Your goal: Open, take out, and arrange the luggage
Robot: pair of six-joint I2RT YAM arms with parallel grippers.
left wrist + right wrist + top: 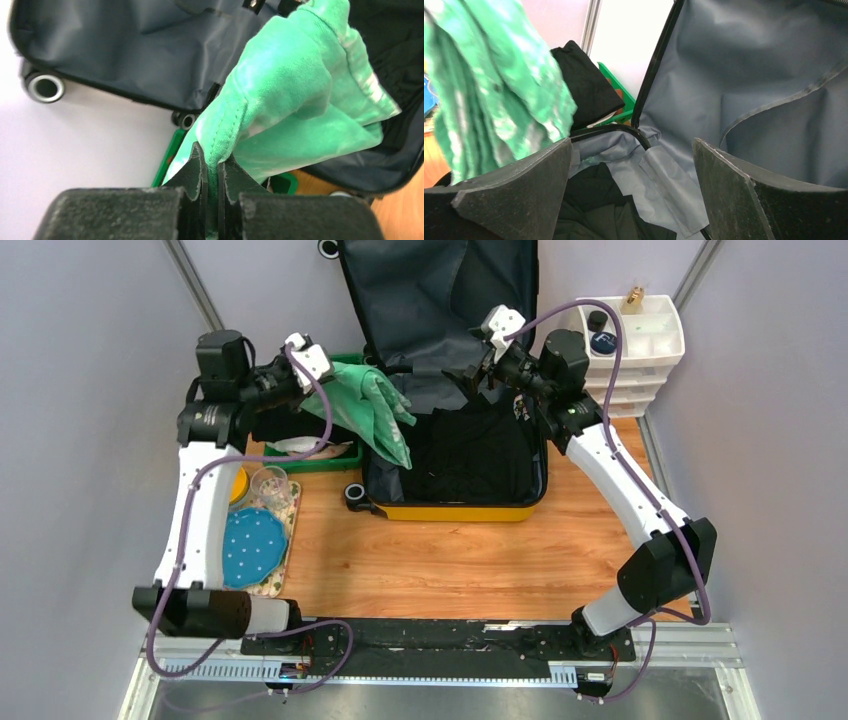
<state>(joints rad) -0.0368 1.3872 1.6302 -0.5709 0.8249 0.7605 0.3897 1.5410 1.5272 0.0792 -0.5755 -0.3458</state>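
The luggage (455,511), a yellow suitcase, lies open at the table's back with its grey-lined lid (440,300) standing up. Black clothes (470,455) fill its base. My left gripper (322,370) is shut on a green garment (375,410), which hangs over the suitcase's left edge. In the left wrist view the green garment's (285,95) fold is pinched between the jaws of the left gripper (212,162). My right gripper (475,370) hovers open above the base, holding nothing. The right wrist view shows the right gripper (631,145) wide apart over the black clothes (594,200) and lining (749,75).
A green tray (320,462) with a folded black cloth (584,85) stands left of the suitcase. A glass (270,483), a blue dotted plate (250,545) and a yellow bowl (240,485) sit at the left. A white drawer unit (640,350) stands at the back right.
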